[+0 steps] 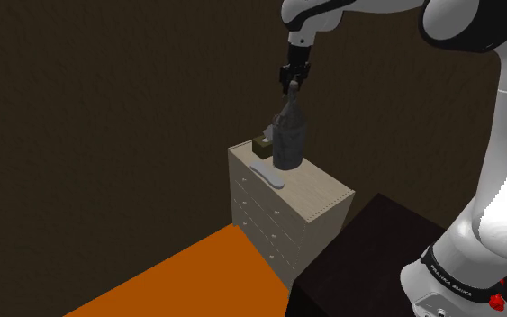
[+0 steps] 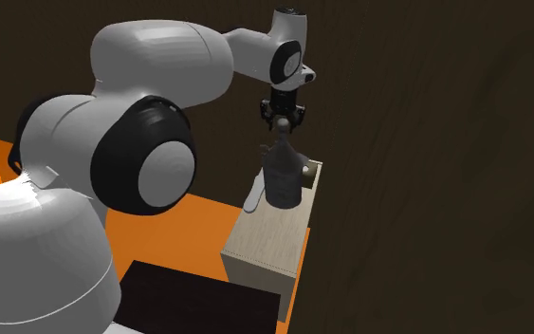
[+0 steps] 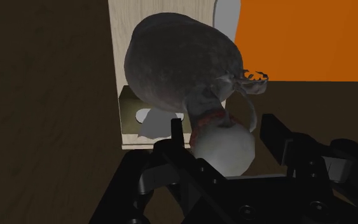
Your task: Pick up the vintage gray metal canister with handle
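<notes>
The canister [image 1: 289, 140] is a dark grey, round-bodied vessel with a thin side handle and a pale knob [image 3: 225, 147] on top. It stands upright at the back of a light wooden dresser [image 1: 310, 198]. In the second exterior view the canister [image 2: 282, 178] is near the dresser's far end. My gripper [image 1: 294, 87] hangs straight down over it, fingers open on either side of the knob. In the wrist view the gripper [image 3: 225, 137] has one black finger [image 3: 178, 130] on each side of the knob, with the canister body [image 3: 180, 63] beyond. Its base looks level with the dresser top.
A pale flat oblong object [image 1: 267, 174] lies on the dresser in front of the canister. A small brown box [image 1: 262, 142] sits behind it at the back corner. Orange floor [image 1: 188, 279] spreads beside the dresser, and dark walls stand close behind. The dark stand [image 1: 377, 261] is at lower right.
</notes>
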Available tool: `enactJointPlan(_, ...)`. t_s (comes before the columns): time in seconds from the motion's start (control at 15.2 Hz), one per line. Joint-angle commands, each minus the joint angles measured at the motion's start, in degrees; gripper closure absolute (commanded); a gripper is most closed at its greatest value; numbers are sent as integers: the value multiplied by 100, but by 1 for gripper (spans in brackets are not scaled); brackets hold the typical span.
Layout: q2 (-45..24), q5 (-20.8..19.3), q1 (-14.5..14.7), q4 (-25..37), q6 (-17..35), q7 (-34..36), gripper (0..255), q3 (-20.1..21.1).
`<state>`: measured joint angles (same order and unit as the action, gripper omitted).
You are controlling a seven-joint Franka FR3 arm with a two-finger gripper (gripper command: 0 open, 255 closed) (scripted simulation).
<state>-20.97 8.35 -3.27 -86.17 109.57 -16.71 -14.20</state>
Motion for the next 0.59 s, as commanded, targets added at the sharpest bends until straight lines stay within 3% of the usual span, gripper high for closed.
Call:
enactJointPlan(0.0, 17, -8, 4, 187, -160, 31, 255, 0)
enactJointPlan(0.53, 20, -22, -21, 657, -631, 65, 255, -10)
